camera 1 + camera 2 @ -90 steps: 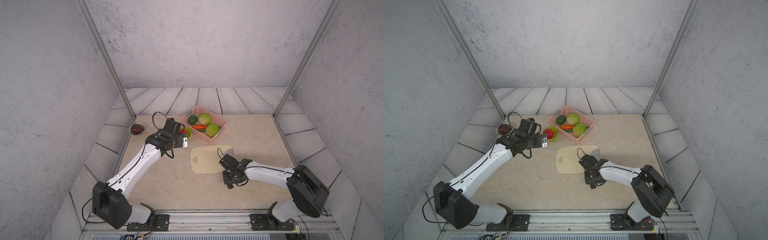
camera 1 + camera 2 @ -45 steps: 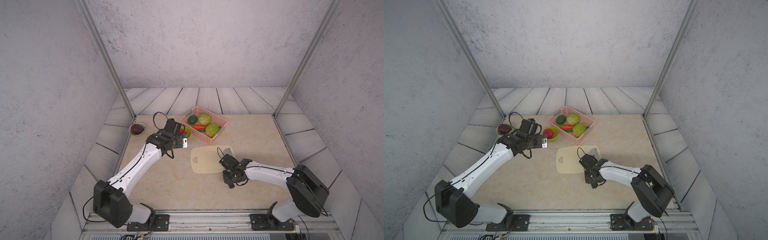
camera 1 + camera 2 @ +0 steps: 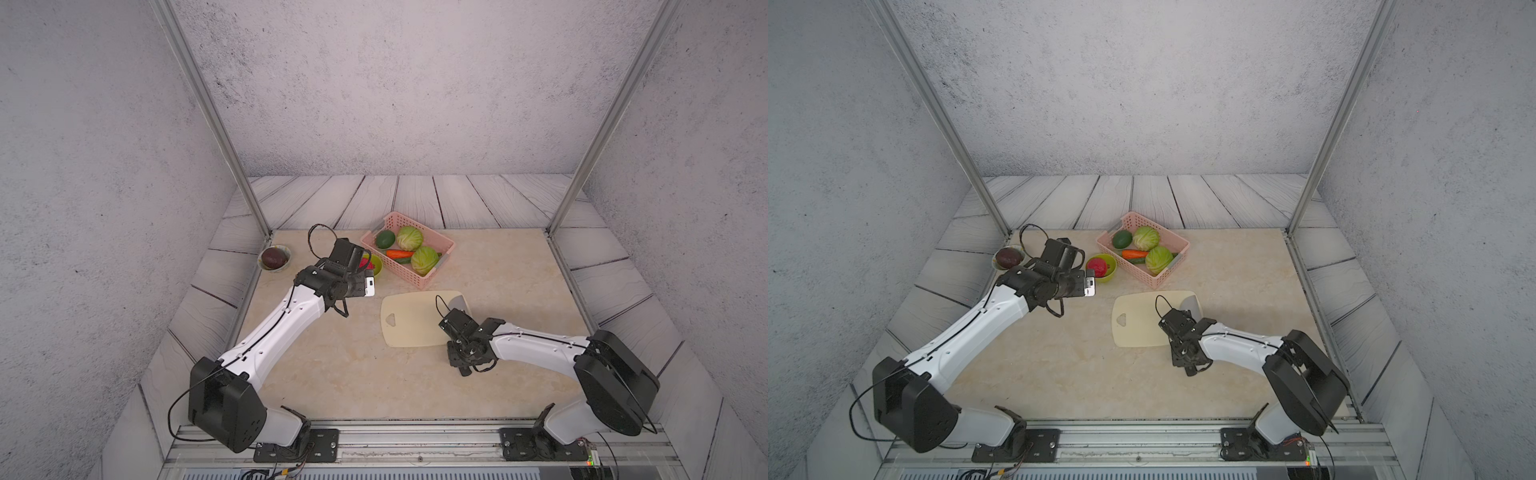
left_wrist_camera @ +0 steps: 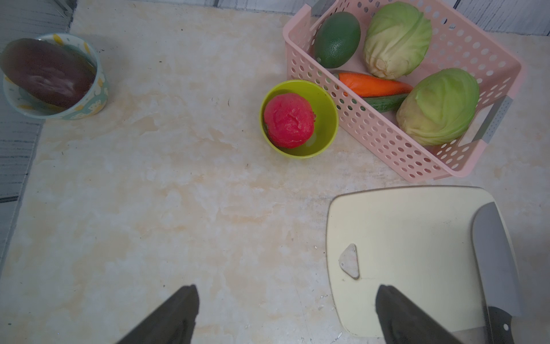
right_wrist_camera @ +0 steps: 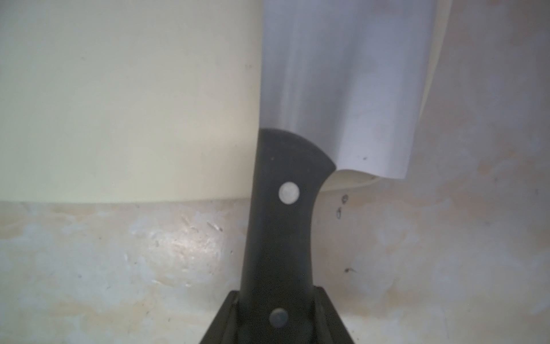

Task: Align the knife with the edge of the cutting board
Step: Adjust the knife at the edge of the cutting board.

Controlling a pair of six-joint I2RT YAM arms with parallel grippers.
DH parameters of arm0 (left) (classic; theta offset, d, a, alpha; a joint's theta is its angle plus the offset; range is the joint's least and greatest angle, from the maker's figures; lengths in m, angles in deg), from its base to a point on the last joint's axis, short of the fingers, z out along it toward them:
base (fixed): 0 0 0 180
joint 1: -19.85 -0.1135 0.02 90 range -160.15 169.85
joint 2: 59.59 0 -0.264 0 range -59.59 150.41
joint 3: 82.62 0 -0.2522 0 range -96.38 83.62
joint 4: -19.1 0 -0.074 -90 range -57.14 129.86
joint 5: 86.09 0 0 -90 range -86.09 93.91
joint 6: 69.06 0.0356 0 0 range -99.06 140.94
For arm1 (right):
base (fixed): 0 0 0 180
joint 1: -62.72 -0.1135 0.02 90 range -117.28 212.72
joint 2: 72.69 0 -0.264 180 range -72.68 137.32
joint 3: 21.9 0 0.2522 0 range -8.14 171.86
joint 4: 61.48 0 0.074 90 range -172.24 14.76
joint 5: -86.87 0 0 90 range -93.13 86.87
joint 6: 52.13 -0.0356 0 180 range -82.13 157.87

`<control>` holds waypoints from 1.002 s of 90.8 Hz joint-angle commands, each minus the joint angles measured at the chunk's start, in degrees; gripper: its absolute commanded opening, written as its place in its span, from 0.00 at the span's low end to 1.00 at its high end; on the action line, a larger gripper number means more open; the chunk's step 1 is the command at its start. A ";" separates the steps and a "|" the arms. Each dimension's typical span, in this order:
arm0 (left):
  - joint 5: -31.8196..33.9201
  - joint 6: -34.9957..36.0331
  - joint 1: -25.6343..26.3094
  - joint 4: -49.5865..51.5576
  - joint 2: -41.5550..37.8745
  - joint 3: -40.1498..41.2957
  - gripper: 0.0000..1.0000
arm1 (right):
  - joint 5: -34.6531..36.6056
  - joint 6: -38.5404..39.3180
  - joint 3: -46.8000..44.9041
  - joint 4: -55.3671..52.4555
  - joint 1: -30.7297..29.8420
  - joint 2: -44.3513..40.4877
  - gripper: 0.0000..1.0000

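Note:
The cream cutting board (image 3: 409, 320) (image 3: 1142, 322) lies flat mid-table, its heart-shaped hole toward the left. The knife (image 4: 494, 256) rests with its grey blade (image 5: 342, 89) along the board's right short side and slightly slanted to it. Its black riveted handle (image 5: 282, 223) sticks out past the near edge, over the table. My right gripper (image 5: 276, 300) (image 3: 460, 365) is shut on the handle's end. My left gripper (image 4: 287, 287) (image 3: 356, 266) hangs open and holds nothing, above bare table left of the board (image 4: 401, 238).
A pink basket (image 3: 415, 280) with two cabbages, an avocado, a carrot and a cucumber stands behind the board. A green bowl (image 4: 324, 119) holding a red fruit sits beside it. A patterned bowl (image 3: 274, 258) with a dark fruit is at the far left edge.
The right gripper's jaws have closed onto the knife handle. Both arms have stayed almost where they were.

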 commanded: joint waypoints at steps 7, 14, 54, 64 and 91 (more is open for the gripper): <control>0.93 0.68 0.29 0.55 0.77 -1.57 0.98 | 1.44 -1.56 -0.74 -0.41 0.29 -1.85 0.26; 0.84 0.72 0.35 0.56 0.88 -1.61 0.98 | 1.31 -1.88 -0.94 -0.32 0.32 -1.84 0.26; 0.83 0.69 0.34 0.63 0.73 -1.58 0.98 | 0.70 -2.65 -2.21 0.49 0.32 -2.71 0.25; 0.85 0.67 0.35 0.64 0.75 -1.59 0.98 | 0.69 -2.56 -2.14 0.50 0.30 -2.59 0.25; 0.91 0.75 0.32 0.63 0.83 -1.61 0.98 | 0.20 -2.21 -1.86 0.90 0.30 -2.37 0.25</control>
